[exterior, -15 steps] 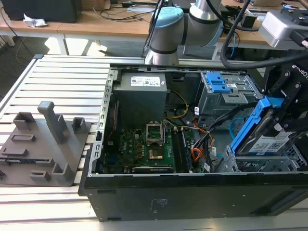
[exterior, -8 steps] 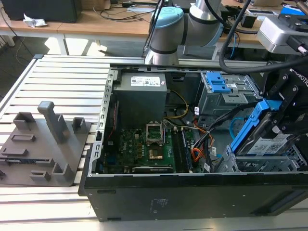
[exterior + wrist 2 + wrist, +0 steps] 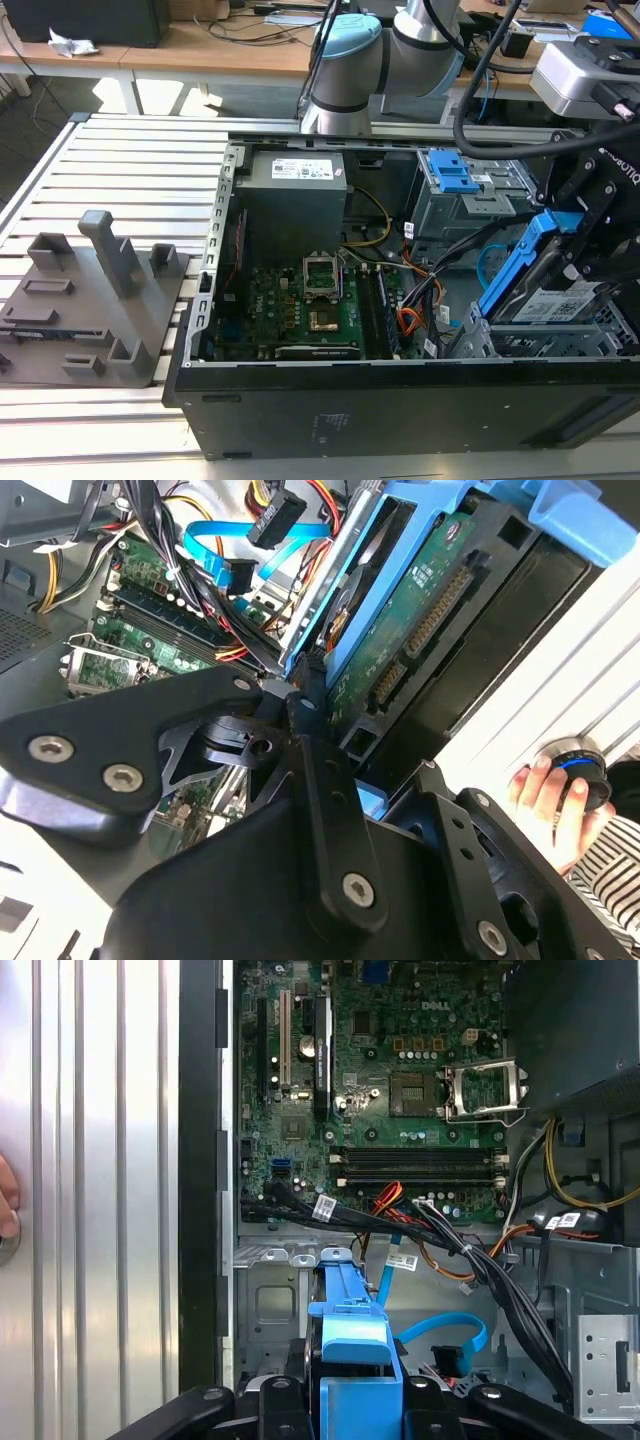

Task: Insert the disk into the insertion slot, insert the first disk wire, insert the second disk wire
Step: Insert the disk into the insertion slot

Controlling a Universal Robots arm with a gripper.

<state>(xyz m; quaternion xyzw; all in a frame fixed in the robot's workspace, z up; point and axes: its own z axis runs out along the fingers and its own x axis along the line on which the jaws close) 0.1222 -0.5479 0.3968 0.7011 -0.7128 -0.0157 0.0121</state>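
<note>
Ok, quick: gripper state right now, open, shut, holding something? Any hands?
Gripper: shut on the disk, tilted over the insertion slot.
Person's hand: wrapped round a black knob with a blue ring.

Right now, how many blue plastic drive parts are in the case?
2. The blue latch on the taller drive bay; the blue caddy around the disk, held tilted by the gripper over the insertion slot. Others may be hidden.
</note>
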